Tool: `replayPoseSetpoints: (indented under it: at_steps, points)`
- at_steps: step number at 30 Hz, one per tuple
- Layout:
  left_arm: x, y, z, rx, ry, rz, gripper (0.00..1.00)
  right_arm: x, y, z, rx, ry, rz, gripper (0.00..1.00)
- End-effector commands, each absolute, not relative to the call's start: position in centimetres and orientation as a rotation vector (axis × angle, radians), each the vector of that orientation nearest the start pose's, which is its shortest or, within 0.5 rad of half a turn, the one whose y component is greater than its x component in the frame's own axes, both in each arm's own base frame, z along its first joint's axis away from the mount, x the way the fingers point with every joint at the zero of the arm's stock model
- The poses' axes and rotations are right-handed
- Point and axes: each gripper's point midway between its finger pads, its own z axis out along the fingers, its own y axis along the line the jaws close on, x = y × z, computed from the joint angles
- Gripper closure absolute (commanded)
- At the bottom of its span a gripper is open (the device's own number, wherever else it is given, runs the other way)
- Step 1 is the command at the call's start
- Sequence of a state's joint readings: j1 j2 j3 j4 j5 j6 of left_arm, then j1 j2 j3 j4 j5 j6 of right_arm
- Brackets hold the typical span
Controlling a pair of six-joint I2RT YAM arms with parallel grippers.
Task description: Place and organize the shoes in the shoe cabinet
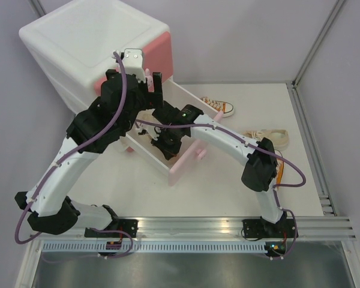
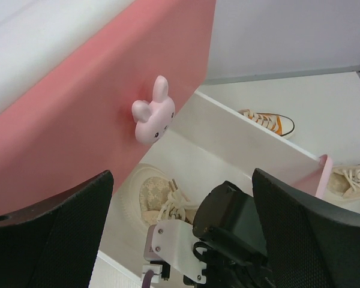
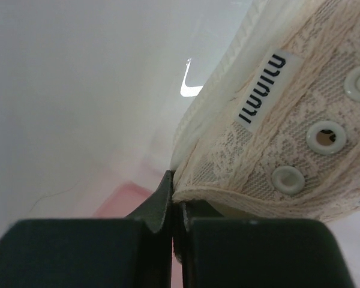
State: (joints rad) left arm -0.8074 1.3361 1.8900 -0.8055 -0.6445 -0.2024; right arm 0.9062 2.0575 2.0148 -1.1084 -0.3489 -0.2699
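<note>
**Cabinet** (image 1: 90, 48), upper left of top view: rigid plastic, bulky, prob. light. It is standing w/ lower drawer (image 1: 189, 159) open toward centre; knob (image 2: 153, 113) is offering the best hold.

**Shoes:** soft canvas, light, not fragile; collar rim looks the best grip.
- Cream shoe (image 3: 276, 138), lacy weave w/ pale eyelets, is lying in drawer.
- Orange shoe (image 1: 218, 106) & 2nd cream shoe (image 1: 270, 138) are lying on table (image 1: 228, 192), centre-right.

**Grippers:**
- R gripper (image 3: 174, 240) is pinching cream shoe's rim.
- L gripper (image 2: 181, 222) is hovering spread wide below knob.

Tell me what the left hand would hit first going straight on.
Probably the right arm's black wrist, just ahead of the open left hand, over the cream lace-up sneaker in the pulled-out white drawer; depth is unclear.
</note>
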Motion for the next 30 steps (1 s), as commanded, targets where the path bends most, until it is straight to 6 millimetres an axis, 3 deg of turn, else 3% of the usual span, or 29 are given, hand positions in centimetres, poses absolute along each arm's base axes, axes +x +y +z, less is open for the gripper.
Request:
replayPoseSetpoints:
  at_steps: [1, 13, 19, 26, 27, 30]
  points:
    - [30.0, -17.4, 46.1, 0.123, 1.745, -0.150, 0.01, 27.4, 39.8, 18.4, -1.625, 2.063, 0.492, 0.99]
    - [29.6, -17.2, 45.0, 0.135, 1.764, -0.154, 0.02, 28.1, 39.2, 16.7, -1.668, 2.068, 0.393, 0.98]
    - [29.4, -17.1, 44.8, 0.131, 1.767, -0.157, 0.02, 28.1, 39.3, 16.2, -1.687, 2.062, 0.369, 0.91]
    - [29.3, -17.1, 44.3, 0.138, 1.777, -0.151, 0.02, 27.9, 39.8, 16.7, -1.661, 2.064, 0.389, 0.66]
    - [29.3, -17.1, 44.4, 0.135, 1.776, -0.154, 0.02, 28.0, 40.0, 17.2, -1.645, 2.057, 0.396, 0.59]
    - [29.3, -17.3, 44.5, 0.133, 1.775, -0.167, 0.02, 28.0, 40.5, 18.4, -1.617, 2.039, 0.423, 0.52]
